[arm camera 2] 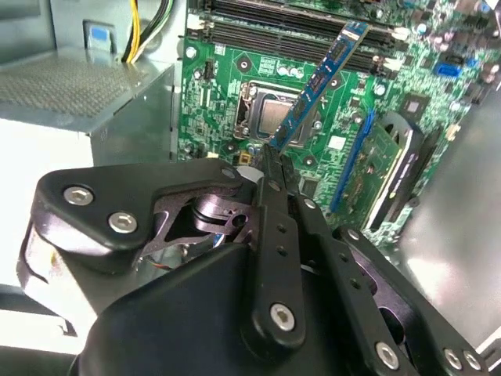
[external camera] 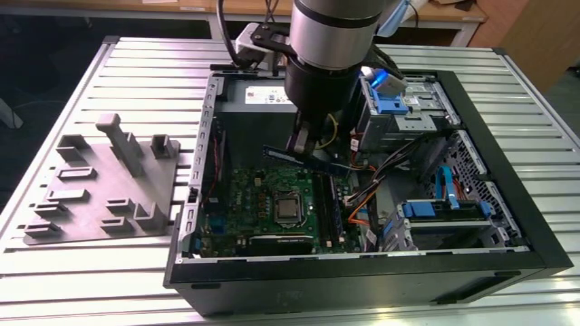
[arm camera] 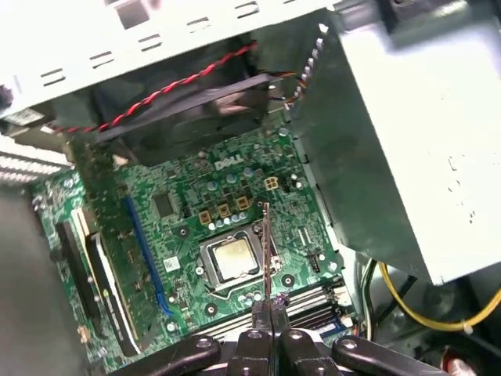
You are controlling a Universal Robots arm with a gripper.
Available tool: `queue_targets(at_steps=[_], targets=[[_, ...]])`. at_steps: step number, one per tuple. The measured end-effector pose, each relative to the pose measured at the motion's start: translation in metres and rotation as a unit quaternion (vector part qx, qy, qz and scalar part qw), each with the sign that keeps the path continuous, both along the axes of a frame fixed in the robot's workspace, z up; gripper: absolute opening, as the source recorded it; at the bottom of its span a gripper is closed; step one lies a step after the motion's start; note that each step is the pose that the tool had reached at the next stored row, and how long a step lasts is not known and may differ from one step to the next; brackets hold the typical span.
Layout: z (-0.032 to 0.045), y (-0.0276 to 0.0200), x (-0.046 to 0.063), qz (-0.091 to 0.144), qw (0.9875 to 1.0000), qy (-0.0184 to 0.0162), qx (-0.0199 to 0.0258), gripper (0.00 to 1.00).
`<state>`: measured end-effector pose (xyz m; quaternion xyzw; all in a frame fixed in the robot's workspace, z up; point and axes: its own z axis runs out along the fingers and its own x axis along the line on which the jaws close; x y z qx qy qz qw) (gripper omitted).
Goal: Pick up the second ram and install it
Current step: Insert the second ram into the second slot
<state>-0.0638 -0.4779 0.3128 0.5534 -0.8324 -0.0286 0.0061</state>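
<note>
**Exterior view.** Nearest the camera is the black front wall of the open computer case (external camera: 363, 275), which lies on its side on the slatted tabletop (external camera: 91, 272).
- The case holds the green motherboard (external camera: 258, 193) with its CPU socket (external camera: 288, 209), a power supply (external camera: 258, 95), blue-trimmed drive cages (external camera: 449, 207) and loose cables.
- The gripper (external camera: 303, 153) hangs inside the case above the board. Its fingers are clamped on the second ram (external camera: 331, 165), which is held clear of the board and roughly level.
- A grey fixture plate (external camera: 100, 197) sits on the tabletop just beside the case, on the exterior view's left.

**Second wrist view.** The black gripper linkage is closest.
- Beyond it the fingers (arm camera 2: 274, 168) pinch the second ram (arm camera 2: 321, 78) near its middle.
- The stick reaches out over the CPU socket (arm camera 2: 270, 117) toward the long black memory slots (arm camera 2: 297, 31), at a slant to them.
- I cannot tell whether a slot is already filled.

**First wrist view.** The stick (arm camera: 266, 243) shows edge-on, rising from the closed fingers (arm camera: 258, 317).
- The memory slots (arm camera: 313, 301) lie near the fingertips.

**Judgement.** The step in hand is carrying the stick to a slot. To do it well:
- Turn the stick parallel to the slot.
- Keep it upright on edge.
- Line up the notch.
- Keep the grip firm so it does not pivot.
</note>
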Motion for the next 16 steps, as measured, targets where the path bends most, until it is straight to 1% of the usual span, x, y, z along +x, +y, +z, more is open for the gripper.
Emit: queue_targets(at_steps=[1,4,6,8,11,14,16], targets=[[-0.0001,0.0000,0.0000,-0.014,0.9999,0.0000,0.0000,0.08],[-0.0003,0.0000,0.0000,-0.040,0.9992,0.0000,0.0000,0.08],[-0.0005,0.0000,0.0000,-0.056,0.9984,0.0000,0.0000,0.08],[-0.0007,0.0000,0.0000,-0.072,0.9974,0.0000,0.0000,0.08],[-0.0011,0.0000,0.0000,-0.097,0.9952,0.0000,0.0000,0.08],[-0.0015,0.0000,0.0000,-0.123,0.9923,0.0000,0.0000,0.08],[-0.0018,0.0000,0.0000,-0.141,0.9900,0.0000,0.0000,0.08]])
